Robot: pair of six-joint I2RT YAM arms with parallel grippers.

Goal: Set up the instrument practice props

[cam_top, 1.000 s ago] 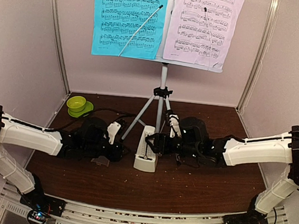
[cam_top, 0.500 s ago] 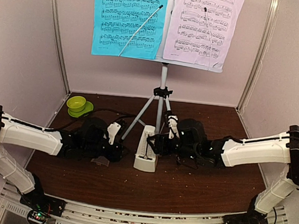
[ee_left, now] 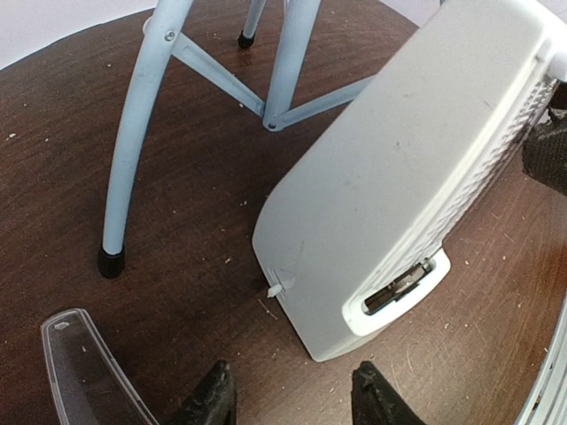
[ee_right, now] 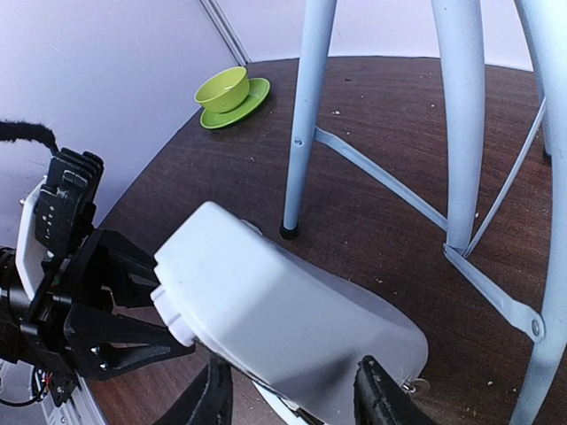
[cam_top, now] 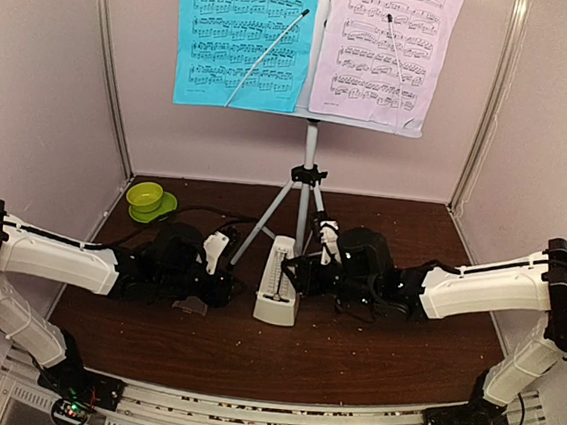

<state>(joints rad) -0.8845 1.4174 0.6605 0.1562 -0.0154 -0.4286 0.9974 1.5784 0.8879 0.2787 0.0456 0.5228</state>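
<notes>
We see the metronome [cam_top: 278, 290] at the middle of the overhead frame, just below the tripod [cam_top: 306, 190]. Our right gripper [ee_right: 288, 394] is part open beside it. Our left gripper [ee_left: 288, 394] has its fingers apart, just short of it.

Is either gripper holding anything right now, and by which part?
The right gripper holds nothing, its fingers part open beside the metronome. The left gripper holds nothing.
</notes>
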